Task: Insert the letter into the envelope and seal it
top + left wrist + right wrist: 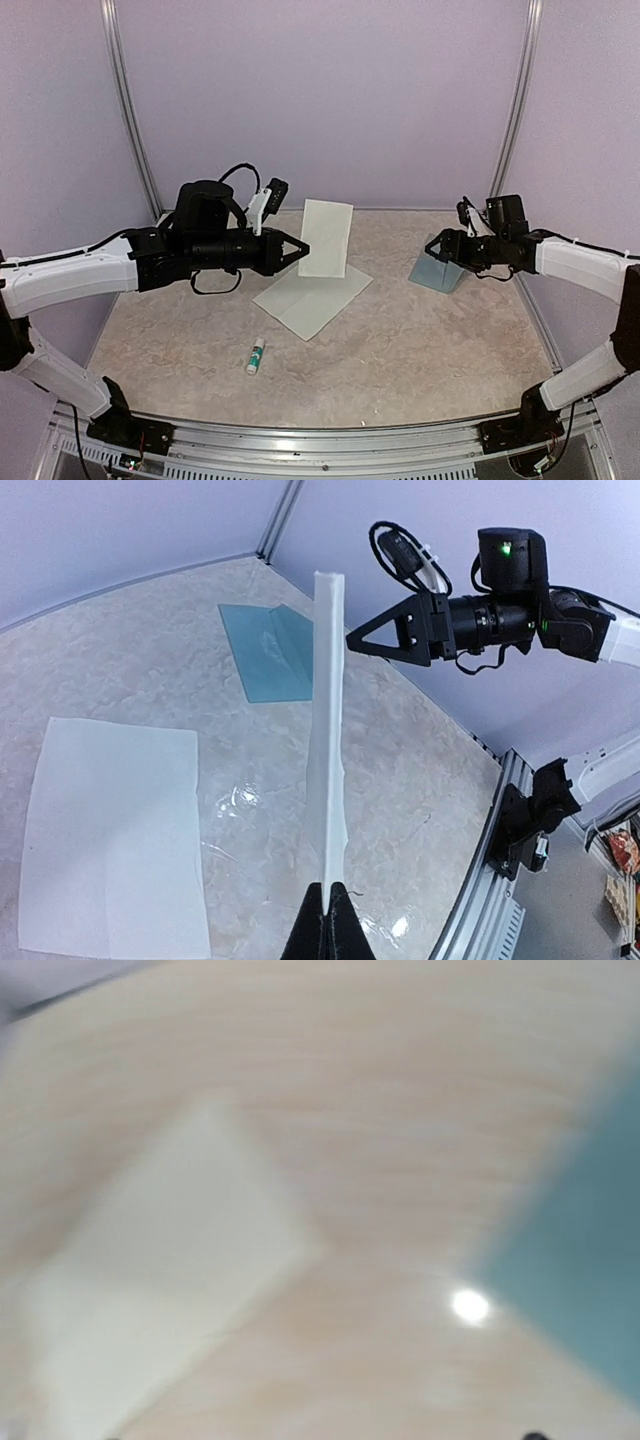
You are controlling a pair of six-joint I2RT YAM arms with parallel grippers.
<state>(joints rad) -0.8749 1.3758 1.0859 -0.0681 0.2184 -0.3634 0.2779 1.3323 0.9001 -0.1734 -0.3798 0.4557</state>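
Right, the marbled desk [420, 350] carries everything here. Biggest on it is a flat pale sheet [312, 297], lying loose at centre. Above that sheet the letter [326, 237] stands upright in the air, pinched at one edge by the left claw [303, 247], which is clamped tight on the paper. Over to the right, well apart from the letter, is the teal envelope [437, 272], with the right claw [432, 248] open in the air above it. Those fingers taper to a point, but they do not grip the envelope, and the right wrist view is a blur. So, my reading: letter lifted, nothing inserted, so insertion and sealing are both to come. Smallest of all, the glue stick [256, 355] lies alone near the front. Its green label is too small to read, and no other writing shows.
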